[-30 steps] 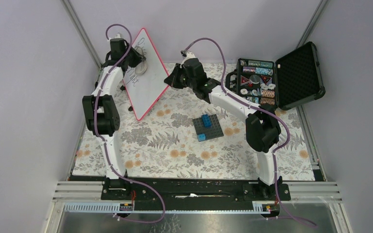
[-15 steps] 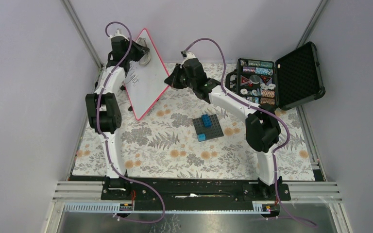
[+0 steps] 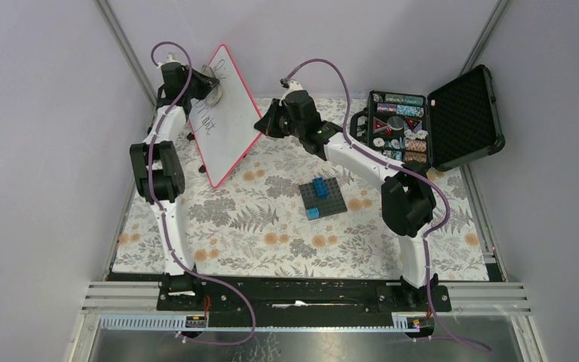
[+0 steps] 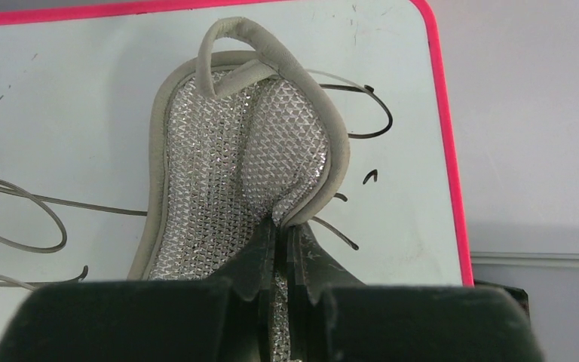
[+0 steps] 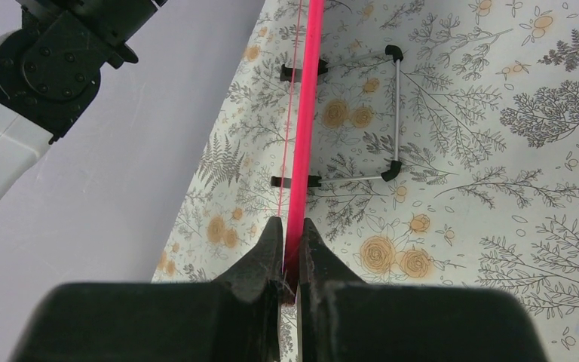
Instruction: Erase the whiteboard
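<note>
The whiteboard point(image 3: 228, 121), white with a red-pink frame, stands tilted at the back left and bears black handwriting. My right gripper point(image 3: 262, 125) is shut on its right edge; the right wrist view shows the pink frame point(image 5: 304, 113) pinched edge-on between the jaws of that gripper point(image 5: 291, 230). My left gripper point(image 3: 204, 84) is shut on a grey mesh scrubbing pad point(image 4: 234, 158) and holds it against the board's upper part point(image 4: 60, 105), over black strokes near the top corner. In the left wrist view that gripper point(image 4: 281, 230) pinches the pad's right side.
A dark baseplate point(image 3: 323, 198) with blue bricks lies mid-table. An open black foam-lined case point(image 3: 436, 123) of small items stands at the back right. The board's wire stand point(image 5: 392, 113) rests on the floral cloth point(image 3: 271, 226). Purple walls close in left and behind.
My left gripper with the pad has moved left along the board's upper part. More handwriting shows below it. The right arm and the board have stayed still.
</note>
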Motion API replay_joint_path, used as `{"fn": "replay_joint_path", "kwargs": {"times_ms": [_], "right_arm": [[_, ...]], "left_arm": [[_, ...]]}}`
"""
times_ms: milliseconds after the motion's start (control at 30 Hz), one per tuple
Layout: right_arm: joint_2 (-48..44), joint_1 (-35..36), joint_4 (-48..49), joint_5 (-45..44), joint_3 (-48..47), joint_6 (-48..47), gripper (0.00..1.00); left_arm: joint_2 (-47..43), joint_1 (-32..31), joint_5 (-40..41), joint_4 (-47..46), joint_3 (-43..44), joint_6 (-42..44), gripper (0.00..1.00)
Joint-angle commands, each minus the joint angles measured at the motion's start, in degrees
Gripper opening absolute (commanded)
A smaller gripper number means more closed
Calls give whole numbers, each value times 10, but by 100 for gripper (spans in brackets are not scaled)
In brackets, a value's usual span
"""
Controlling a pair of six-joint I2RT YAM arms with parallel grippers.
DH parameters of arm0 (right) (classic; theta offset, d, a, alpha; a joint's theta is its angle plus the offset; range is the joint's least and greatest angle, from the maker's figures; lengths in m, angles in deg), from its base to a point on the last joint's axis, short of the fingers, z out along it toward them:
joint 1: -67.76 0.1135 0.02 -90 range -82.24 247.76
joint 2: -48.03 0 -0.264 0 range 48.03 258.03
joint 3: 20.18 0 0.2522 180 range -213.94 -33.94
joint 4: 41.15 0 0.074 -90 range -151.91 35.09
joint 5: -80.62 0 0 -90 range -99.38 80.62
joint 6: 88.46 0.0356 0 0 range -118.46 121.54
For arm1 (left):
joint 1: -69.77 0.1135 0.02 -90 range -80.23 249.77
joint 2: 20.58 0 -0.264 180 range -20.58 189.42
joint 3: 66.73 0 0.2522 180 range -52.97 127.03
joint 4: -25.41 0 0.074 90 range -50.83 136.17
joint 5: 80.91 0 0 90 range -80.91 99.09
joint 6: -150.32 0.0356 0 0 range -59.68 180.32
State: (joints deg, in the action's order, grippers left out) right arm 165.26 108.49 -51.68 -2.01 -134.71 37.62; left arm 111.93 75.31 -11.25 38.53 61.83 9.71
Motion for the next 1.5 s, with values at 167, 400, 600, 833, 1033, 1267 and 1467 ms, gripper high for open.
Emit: {"fn": "replay_joint_path", "kwargs": {"times_ms": [167, 400, 600, 833, 1033, 1267, 1467], "right_arm": [[11, 54, 24, 154, -26, -79, 0], [3, 54, 20, 148, -22, -85, 0], [11, 54, 20, 155, -25, -82, 0], [12, 53, 21, 156, -22, -86, 0], [9, 53, 20, 155, -19, -85, 0], [6, 48, 21, 172, -25, -72, 0], [0, 47, 21, 178, -28, -69, 0]], "left_arm": [[-17, -134, -7, 77, 77, 68, 0], [-109, -144, 19, 44, -69, 82, 0], [-117, -94, 31, 111, -165, 59, 0], [-149, -76, 41, 155, -235, 71, 0], [-189, -126, 4, 170, -212, 100, 0], [-304, -179, -47, 130, -300, 135, 0], [-377, -191, -16, 86, -452, 112, 0]]}}
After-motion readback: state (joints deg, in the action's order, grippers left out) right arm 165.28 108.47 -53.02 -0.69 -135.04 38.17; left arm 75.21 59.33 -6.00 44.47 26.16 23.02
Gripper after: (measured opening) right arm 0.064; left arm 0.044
